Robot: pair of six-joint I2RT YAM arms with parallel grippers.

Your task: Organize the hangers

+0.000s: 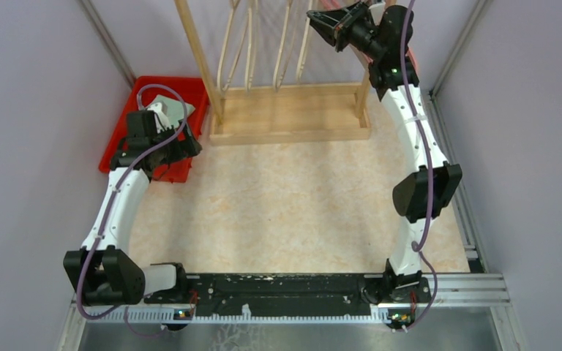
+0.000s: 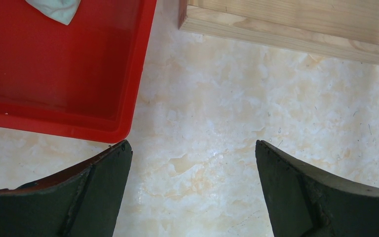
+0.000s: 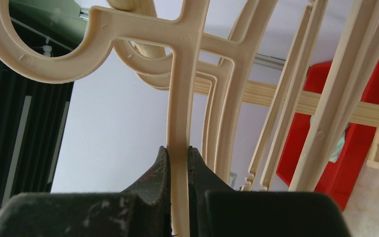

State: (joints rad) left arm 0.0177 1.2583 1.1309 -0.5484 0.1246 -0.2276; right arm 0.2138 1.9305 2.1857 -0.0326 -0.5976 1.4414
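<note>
Seen from above, the left arm (image 1: 117,197) reaches to the near corner of a red bin (image 1: 194,88) on the tabletop (image 1: 285,205). The right arm (image 1: 410,124) is raised beside the top of the wooden rack (image 1: 289,117), where the beige hangers (image 1: 251,44) hang side by side.

In the left wrist view, the left fingers (image 2: 98,192) stand wide apart with nothing between them, over bare tabletop just beside the bin's corner. A pale crumpled scrap (image 2: 54,7) lies in the bin.

In the right wrist view, the right fingers (image 3: 150,182) are clamped on the straight stem of the front hanger (image 3: 180,89), below its hook. More hangers sit close behind it.
</note>
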